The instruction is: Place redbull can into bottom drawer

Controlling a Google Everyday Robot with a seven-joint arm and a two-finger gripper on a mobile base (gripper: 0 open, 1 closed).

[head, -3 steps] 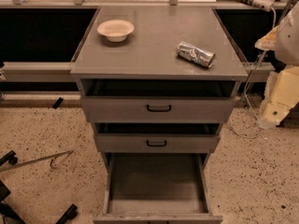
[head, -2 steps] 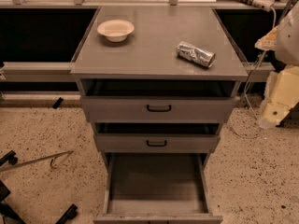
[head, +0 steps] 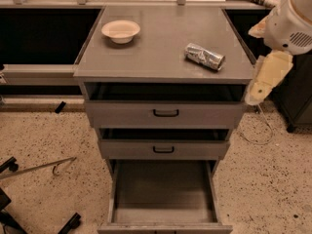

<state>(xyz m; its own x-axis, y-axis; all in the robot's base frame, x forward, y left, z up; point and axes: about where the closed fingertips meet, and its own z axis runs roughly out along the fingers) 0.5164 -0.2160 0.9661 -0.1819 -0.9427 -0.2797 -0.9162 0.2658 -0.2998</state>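
The redbull can (head: 204,56), a slim shiny silver cylinder with mottled markings, lies on its side on the right part of the grey cabinet top (head: 161,43). The bottom drawer (head: 163,189) is pulled out towards me, and its plain grey floor shows nothing in it. My gripper (head: 259,86) hangs off the white arm (head: 292,21) at the right edge of the cabinet, to the right of the can and well above the top's level. It does not touch the can and holds nothing that I can see.
A cream round bowl (head: 121,31) stands at the back left of the top. The two upper drawers with black handles (head: 165,113) (head: 163,149) are pulled out slightly. A thin metal rod (head: 39,167) and black wheeled legs (head: 9,165) lie on the speckled floor at left.
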